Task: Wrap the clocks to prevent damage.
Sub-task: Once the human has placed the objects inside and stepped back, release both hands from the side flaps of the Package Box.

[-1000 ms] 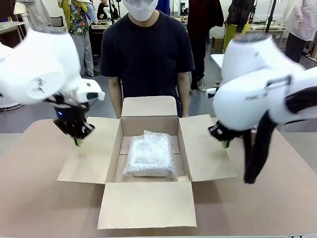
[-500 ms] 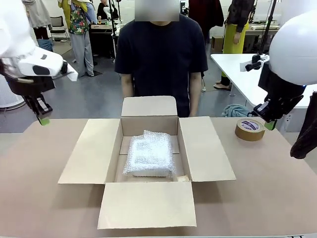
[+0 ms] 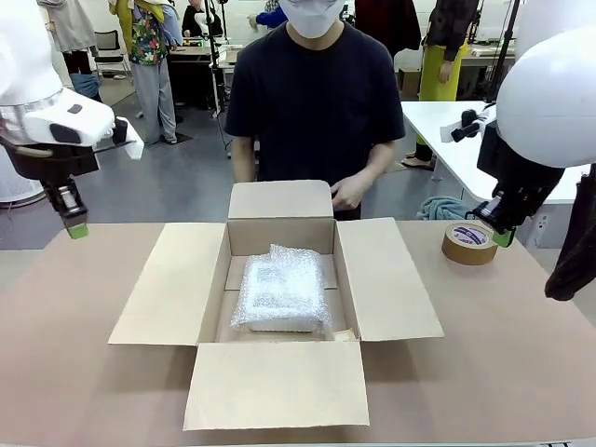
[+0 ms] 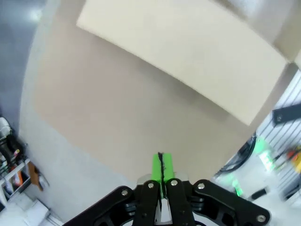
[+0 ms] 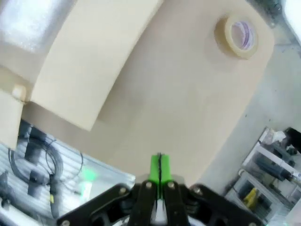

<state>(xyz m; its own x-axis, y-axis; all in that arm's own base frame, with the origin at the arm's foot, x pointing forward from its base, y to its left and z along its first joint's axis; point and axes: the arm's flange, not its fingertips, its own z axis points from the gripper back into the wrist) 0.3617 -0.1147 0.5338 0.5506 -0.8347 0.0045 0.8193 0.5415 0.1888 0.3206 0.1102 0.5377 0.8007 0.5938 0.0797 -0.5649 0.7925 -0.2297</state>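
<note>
At mid-table: the cardboard box [image 3: 279, 382] sits wide open on the brown table [image 3: 65, 372], all four flaps folded out, the near one lying flat, the far one up by the person [image 3: 312, 102].
Inside the box: there it is, the bubble-wrapped bundle [image 3: 281, 289], lying flat on the box floor, roughly central between the side walls. The wrap is too cloudy to tell what is under it.
Left gripper [image 3: 76, 228]: up in the air at the far left, over the table's back edge, well apart from the box. Jaws pressed together, nothing between them.
Left wrist view: the green pads [image 4: 156, 167] meet in a single seam. Below them is bare tabletop, with one pale box flap slanting across the top.
Right gripper [image 3: 503, 237]: hanging at the far right, just beside and above the tape roll [image 3: 468, 243], clear of the box. Jaws closed tight and empty too.
Right wrist view: pads [image 5: 154, 169] flush against each other. The tape roll lies flat on the table at the upper right, a box flap runs down the left, and a glint of bubble wrap shows in the top left corner.
Tape roll: flat on the table, right of the box's right flap, not touching it.
Person: standing behind the far flap in a dark T-shirt, one hand [image 3: 349, 193] just by that flap's right corner. Whether it touches the cardboard, I cannot tell.
</note>
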